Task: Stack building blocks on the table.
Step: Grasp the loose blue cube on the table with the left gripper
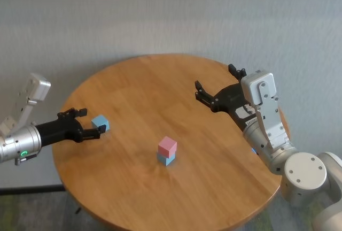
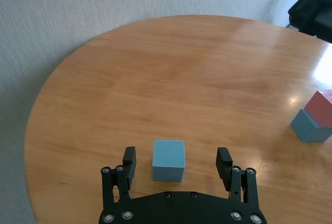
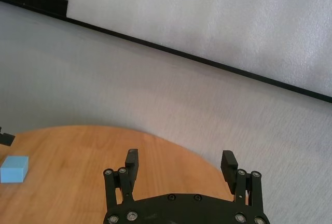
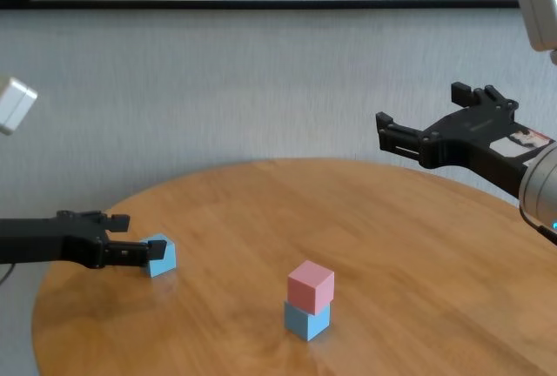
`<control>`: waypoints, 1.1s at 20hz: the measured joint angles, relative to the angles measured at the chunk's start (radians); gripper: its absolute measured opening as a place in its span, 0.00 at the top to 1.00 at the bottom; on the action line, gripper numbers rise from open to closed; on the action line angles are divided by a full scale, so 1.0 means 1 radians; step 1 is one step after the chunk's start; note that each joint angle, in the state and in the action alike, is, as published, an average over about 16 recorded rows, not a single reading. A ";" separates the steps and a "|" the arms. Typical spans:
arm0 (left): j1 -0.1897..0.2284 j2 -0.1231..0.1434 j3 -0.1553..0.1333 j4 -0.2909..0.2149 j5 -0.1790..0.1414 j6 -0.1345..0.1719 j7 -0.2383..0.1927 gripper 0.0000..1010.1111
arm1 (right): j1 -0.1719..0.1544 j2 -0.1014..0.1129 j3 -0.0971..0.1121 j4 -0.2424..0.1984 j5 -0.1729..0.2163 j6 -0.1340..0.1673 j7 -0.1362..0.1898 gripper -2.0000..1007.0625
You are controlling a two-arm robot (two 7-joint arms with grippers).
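Round wooden table (image 1: 214,188) is carrying a pink block (image 1: 167,145) sitting on a blue block (image 1: 166,159) near centre; at nine o'clock, the left gripper (image 2: 176,164) is just short of a second blue block (image 2: 168,160), fingers wide; the right gripper (image 1: 219,84) is hovering spread at two o'clock.

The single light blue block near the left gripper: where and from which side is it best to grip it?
Probably its two opposite upright side faces: the light blue block sits flat just beyond the open left gripper fingertips, so come in low from the table edge.
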 joint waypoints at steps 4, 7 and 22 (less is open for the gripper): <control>-0.035 -0.020 -0.003 0.071 0.012 -0.026 -0.016 0.01 | 0.000 0.000 0.000 0.000 0.000 0.000 0.000 0.00; -0.056 -0.031 -0.002 0.111 0.025 -0.038 -0.025 0.01 | 0.000 0.000 0.000 0.000 0.000 0.000 0.000 0.00; -0.214 -0.095 0.052 0.370 0.122 -0.115 -0.082 0.01 | 0.000 0.000 0.000 0.000 0.000 0.000 0.000 0.00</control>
